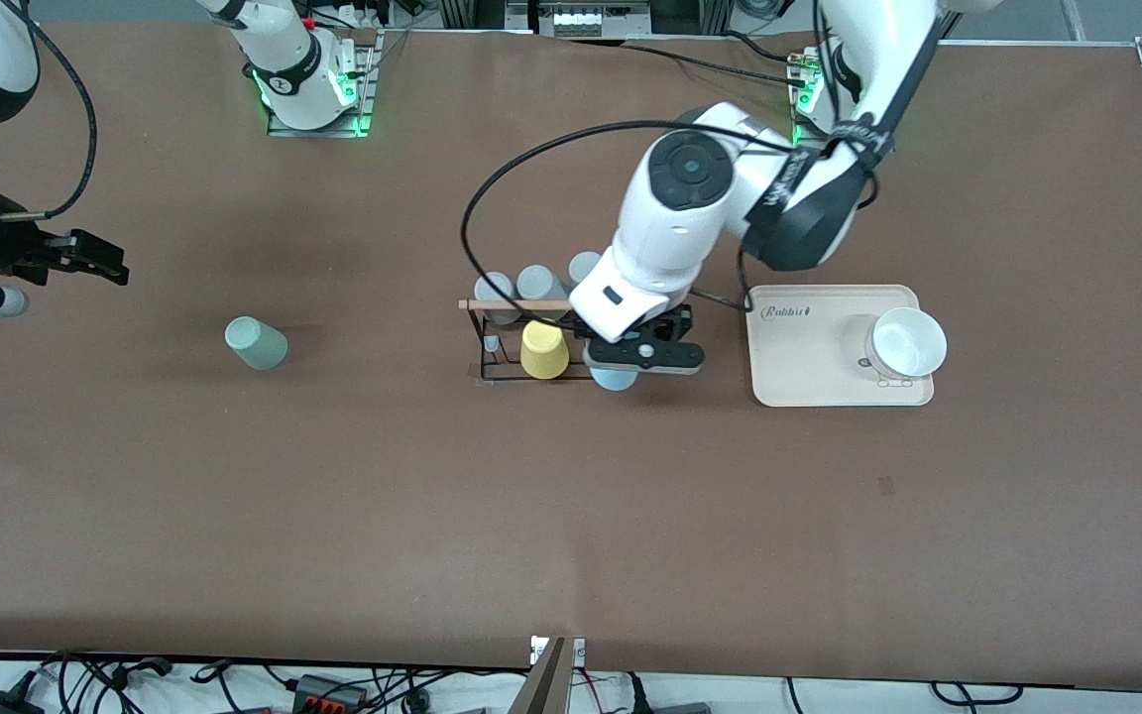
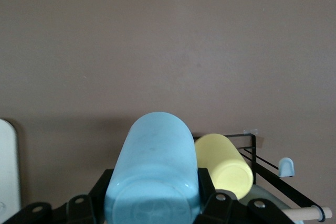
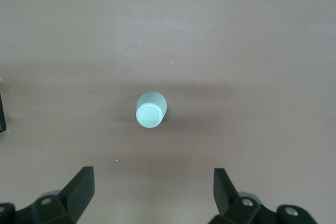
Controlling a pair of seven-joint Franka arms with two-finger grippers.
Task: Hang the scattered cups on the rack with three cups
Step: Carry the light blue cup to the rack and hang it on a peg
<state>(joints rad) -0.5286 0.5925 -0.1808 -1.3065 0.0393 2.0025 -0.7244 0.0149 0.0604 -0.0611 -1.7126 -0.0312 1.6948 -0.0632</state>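
You have a brown table under even light; cables trail along its near edge.

"Rabbit" in script, on beige tray

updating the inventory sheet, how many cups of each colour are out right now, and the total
light blue cup: 1, gripped by the left hand at the rack
sage green cup: 1, on the table toward the right arm's end
yellow cup: 1, on the rack
grey cups: 3, on the rack
white cup: 1, on the tray
total: 7 cups
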